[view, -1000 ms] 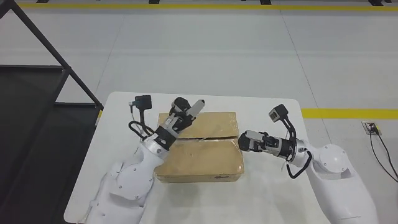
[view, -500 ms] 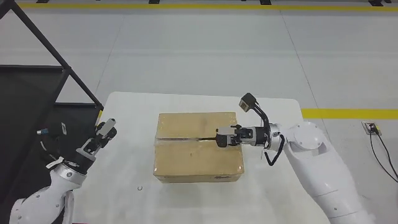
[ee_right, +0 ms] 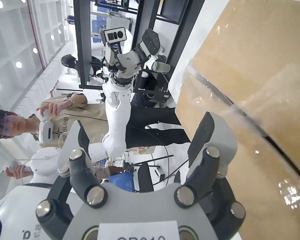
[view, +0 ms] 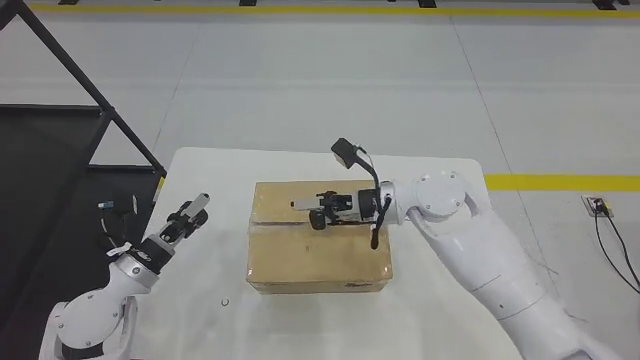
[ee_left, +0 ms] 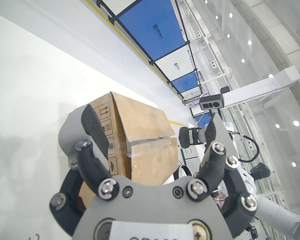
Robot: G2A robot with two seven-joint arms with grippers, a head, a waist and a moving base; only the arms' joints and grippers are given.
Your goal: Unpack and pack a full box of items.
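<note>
A brown cardboard box [view: 320, 250] sits in the middle of the white table, flaps shut, with clear tape along the centre seam [view: 335, 223]. My right gripper [view: 303, 203] hovers open over the box top, near the seam's left part; in its wrist view the open gripper [ee_right: 140, 136] holds nothing, with the box [ee_right: 252, 63] and its shiny taped seam beside it. My left gripper [view: 197, 205] is off to the left of the box above the table, open and empty [ee_left: 153, 132], pointing toward the box's end face [ee_left: 142, 123].
A black metal frame [view: 100, 140] stands at the table's left edge. A tiny scrap [view: 226, 304] lies on the table [view: 440, 300] in front of the box's left corner. Bare table lies left, right and in front of the box.
My right gripper has slid leftward along the seam, from the box's right edge to its left part. My left arm has left the box top and pulled away to the left.
</note>
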